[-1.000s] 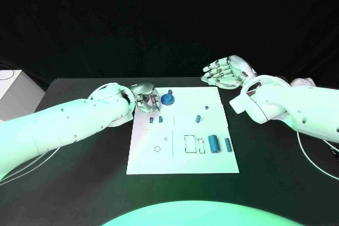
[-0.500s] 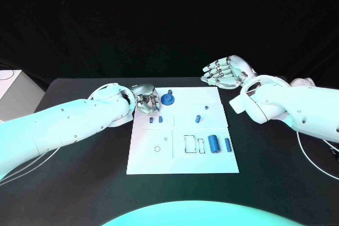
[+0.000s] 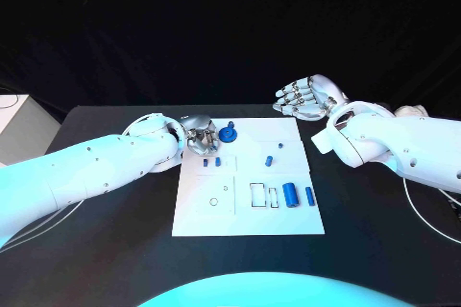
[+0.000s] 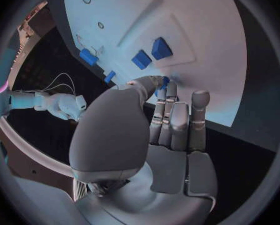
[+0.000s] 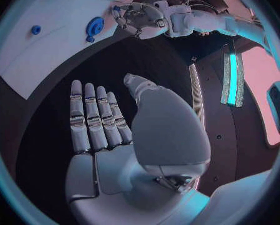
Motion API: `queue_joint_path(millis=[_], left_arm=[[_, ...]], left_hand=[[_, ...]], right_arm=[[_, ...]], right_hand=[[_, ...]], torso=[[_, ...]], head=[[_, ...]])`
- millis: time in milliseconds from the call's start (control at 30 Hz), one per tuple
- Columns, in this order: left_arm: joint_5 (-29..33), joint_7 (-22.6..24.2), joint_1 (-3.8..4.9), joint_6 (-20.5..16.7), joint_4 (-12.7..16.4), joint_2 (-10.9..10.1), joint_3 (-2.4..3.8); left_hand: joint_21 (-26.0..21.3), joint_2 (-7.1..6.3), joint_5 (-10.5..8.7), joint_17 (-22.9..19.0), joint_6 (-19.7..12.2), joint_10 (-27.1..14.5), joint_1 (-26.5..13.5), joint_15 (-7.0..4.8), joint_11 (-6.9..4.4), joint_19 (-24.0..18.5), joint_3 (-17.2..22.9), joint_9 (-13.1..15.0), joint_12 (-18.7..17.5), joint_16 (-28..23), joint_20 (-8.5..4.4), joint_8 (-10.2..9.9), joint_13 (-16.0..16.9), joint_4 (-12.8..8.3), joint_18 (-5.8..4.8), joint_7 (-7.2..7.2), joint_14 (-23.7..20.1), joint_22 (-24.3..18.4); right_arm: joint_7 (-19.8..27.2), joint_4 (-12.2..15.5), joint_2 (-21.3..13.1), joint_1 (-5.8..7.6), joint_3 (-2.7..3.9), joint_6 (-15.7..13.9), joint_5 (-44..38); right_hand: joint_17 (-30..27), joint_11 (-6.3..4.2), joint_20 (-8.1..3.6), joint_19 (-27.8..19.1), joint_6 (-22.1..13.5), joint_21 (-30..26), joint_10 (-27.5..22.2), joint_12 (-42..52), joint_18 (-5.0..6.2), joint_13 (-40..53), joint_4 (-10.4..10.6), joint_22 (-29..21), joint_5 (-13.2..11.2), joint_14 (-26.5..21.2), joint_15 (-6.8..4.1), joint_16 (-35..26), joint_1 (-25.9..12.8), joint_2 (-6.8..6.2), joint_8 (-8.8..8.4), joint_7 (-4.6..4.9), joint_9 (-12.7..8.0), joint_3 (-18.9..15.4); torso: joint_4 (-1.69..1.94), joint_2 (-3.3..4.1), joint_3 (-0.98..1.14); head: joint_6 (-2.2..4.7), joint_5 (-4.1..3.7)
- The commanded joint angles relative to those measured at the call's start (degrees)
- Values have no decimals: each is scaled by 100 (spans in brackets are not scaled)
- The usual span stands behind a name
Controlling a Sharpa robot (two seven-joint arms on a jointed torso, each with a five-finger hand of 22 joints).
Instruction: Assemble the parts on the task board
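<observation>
The white task board lies mid-table. My left hand hovers over its far left corner, fingers curled in; in the left wrist view the thumb and a fingertip pinch a small blue part. A round blue part stands just beside that hand, also the round blue part. Two small blue blocks sit near it. Three blue cylinders lie at the board's right side. My right hand is raised beyond the far right corner, fingers apart and holding nothing, as the right hand shows.
A white box stands at the table's left edge. A pale cable runs along the right side of the black table. Small blue pegs and outlined slots mark the board's middle.
My left hand has shifted slightly nearer along the board's left corner. The right hand and the parts on the board have not moved.
</observation>
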Motion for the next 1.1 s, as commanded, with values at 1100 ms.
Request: queue_joint_path(millis=[1100], left_arm=[[-86,-67,-21,279,0,-1,-40]], left_hand=[[-99,-29,-14,-166,-174,-39,-55,57,105,-173,12,-29,-240,-34,24,-217,-33,-111,15,106,-158,-109]], right_arm=[[35,0,-1,-2,1,85,-42]], right_hand=[[-29,5,-2,26,7,4,39,-26,76,-10,-5,-32,29,41,12,-39,-39,40,-31,124,-9,-51]], torso=[[1,-4,1]], head=[[-19,1]])
